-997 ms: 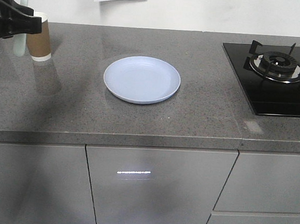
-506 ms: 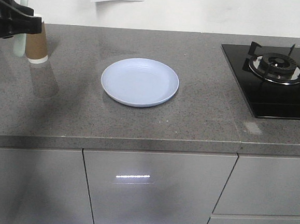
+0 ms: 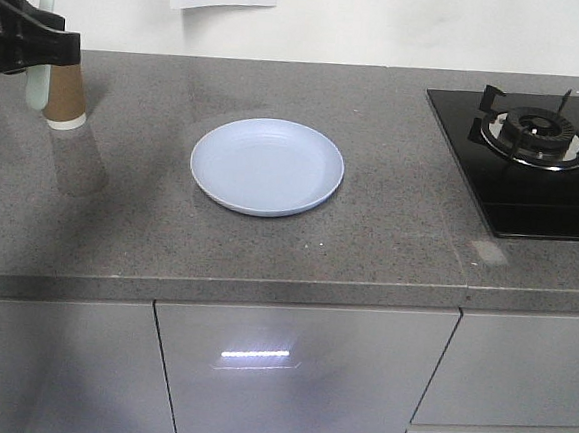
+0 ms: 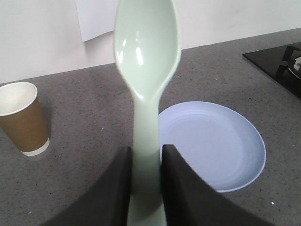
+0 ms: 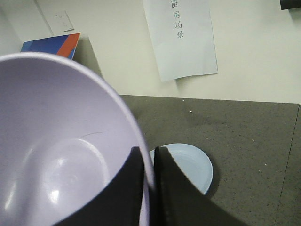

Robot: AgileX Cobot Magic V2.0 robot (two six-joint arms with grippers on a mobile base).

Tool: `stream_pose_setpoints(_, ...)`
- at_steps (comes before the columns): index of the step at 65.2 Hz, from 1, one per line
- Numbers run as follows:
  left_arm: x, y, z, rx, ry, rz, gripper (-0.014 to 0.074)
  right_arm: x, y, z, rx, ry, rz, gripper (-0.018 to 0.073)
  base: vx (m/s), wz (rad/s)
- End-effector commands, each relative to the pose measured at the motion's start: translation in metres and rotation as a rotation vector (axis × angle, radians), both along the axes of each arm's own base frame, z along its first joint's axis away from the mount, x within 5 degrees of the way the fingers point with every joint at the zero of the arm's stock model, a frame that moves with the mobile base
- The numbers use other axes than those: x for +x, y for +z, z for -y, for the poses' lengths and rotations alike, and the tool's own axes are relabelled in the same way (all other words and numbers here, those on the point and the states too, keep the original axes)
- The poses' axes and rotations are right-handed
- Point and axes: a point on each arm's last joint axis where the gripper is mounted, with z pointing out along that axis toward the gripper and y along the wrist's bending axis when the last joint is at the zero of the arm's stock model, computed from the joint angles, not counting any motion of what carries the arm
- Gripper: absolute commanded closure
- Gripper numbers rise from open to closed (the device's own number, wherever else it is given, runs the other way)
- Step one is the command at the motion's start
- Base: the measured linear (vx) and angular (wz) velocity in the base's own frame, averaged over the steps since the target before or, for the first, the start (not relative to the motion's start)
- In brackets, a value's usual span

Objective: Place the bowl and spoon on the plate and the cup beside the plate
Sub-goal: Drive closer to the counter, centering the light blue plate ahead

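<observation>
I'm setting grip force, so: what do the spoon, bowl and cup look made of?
The spoon looks like glossy pale mint plastic: sharp white highlights in its scoop. The bowl seems smooth lavender plastic, thin-rimmed with soft glints inside; melamine can't be ruled out. The cup looks like paper: matte brown wall, white inside, white base band.

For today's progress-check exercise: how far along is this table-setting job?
Done: nothing yet; the plate lies bare. In hand: left jaws grip the spoon, right jaws pinch the bowl by its rim. Left: set both on the plate, then probably bring the cup, standing well apart, closer.
</observation>
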Motion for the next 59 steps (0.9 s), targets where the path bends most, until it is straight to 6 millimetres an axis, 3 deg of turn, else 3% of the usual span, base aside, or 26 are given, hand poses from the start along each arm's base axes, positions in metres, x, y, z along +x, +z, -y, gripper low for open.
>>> stream_pose_setpoints(1, -0.0075, 0.0226, -0.0002, -0.042, -0.001, 0.116, 0.0602, -0.0143, 0.0174, -0.0095, 0.02, 0.045, 0.072, 0.0564, 0.05, 0.02)
stream_pose_setpoints(59, -0.0075, 0.0226, -0.0002, -0.042, -0.001, 0.116, 0.0602, -0.0143, 0.0174, -0.0095, 0.02, 0.045, 0.072, 0.0564, 0.06, 0.05)
